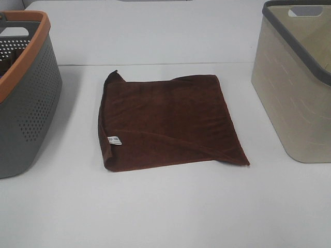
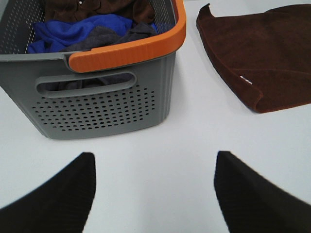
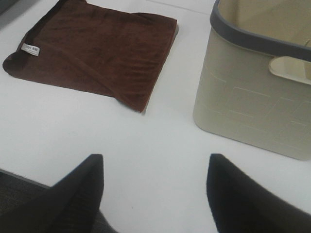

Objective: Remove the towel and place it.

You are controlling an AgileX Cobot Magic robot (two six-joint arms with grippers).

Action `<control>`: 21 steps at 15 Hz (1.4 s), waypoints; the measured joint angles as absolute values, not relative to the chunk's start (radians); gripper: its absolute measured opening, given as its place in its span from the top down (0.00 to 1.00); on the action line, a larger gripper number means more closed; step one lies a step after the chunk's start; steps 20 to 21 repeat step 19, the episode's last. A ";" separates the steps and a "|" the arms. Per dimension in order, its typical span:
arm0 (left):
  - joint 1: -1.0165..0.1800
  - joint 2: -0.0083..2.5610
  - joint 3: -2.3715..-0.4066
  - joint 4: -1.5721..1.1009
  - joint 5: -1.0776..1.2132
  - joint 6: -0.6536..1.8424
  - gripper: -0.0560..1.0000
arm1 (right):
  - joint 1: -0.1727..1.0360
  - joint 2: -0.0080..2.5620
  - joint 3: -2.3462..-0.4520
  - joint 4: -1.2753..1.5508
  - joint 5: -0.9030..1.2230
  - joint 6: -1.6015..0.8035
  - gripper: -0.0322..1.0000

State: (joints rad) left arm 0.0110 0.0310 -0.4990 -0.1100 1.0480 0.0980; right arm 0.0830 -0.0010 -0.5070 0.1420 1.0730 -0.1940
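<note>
The dark brown towel [image 1: 168, 121] lies flat on the white table between two baskets, with its small white tag [image 1: 114, 140] at its left edge. It also shows in the left wrist view [image 2: 262, 58] and in the right wrist view [image 3: 97, 48]. Neither arm shows in the exterior high view. My left gripper [image 2: 154, 194] is open and empty above bare table, near the grey basket. My right gripper [image 3: 154, 191] is open and empty above the table's front edge, near the beige basket. Neither gripper touches the towel.
A grey perforated basket with an orange rim [image 1: 26, 98] stands at the left; the left wrist view shows blue, grey and brown cloths [image 2: 87, 29] inside it. A beige basket with a grey rim [image 1: 297, 88] stands at the right. White table [image 1: 165, 206] lies in front.
</note>
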 joint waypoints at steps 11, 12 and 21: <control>0.011 -0.004 -0.499 -0.109 1.048 0.098 0.32 | -0.007 -0.005 -0.507 0.142 1.073 -0.194 0.39; 0.011 -0.004 -0.499 -0.109 1.048 0.098 0.32 | -0.007 -0.005 -0.507 0.142 1.073 -0.194 0.39; 0.011 -0.004 -0.499 -0.109 1.048 0.098 0.32 | -0.007 -0.005 -0.507 0.142 1.073 -0.194 0.39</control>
